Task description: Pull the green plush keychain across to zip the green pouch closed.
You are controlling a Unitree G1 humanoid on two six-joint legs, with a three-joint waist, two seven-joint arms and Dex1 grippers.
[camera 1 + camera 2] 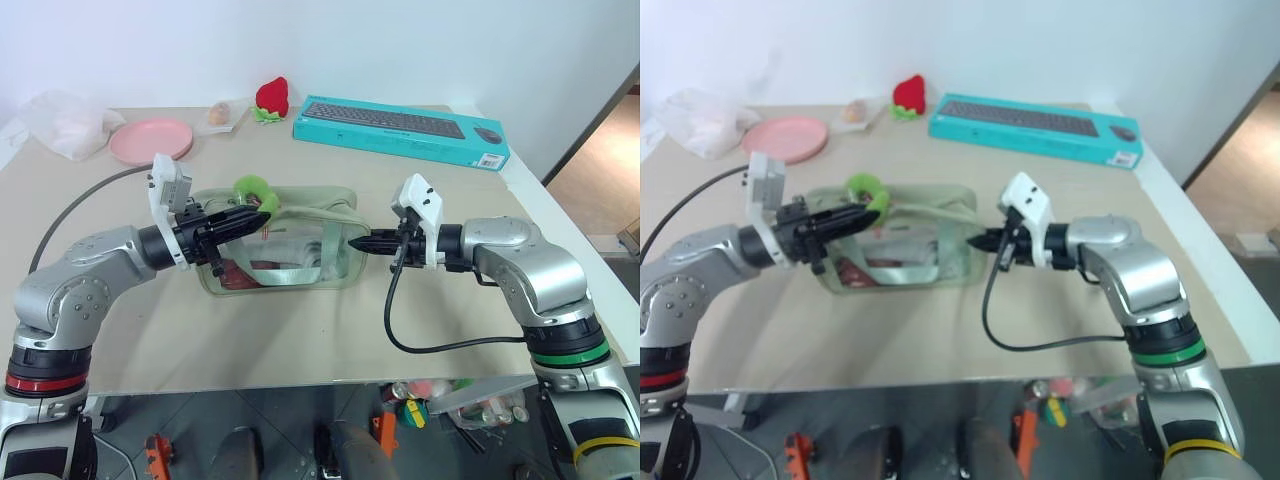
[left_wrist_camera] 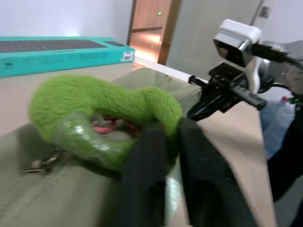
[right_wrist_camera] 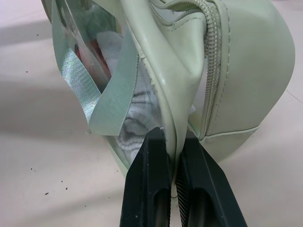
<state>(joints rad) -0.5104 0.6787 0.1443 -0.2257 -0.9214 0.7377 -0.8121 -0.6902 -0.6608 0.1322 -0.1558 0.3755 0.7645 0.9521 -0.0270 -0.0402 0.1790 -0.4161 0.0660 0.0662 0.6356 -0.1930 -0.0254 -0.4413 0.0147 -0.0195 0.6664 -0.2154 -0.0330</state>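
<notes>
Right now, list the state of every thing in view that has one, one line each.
green pouch: lying on the table, not yet zipped closed, contents showing through the clear side.
green plush keychain: on top of the pouch at its left end, left gripper pinching it.
right gripper: shut on the pouch's end edge.
pink plate: flat on the table.
keyboard box: closed, lying flat.

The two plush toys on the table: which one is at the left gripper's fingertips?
The green plush keychain, a lime fuzzy ring on top of the green pouch, at the left gripper. The red plush strawberry sits far back near the wall.
</notes>
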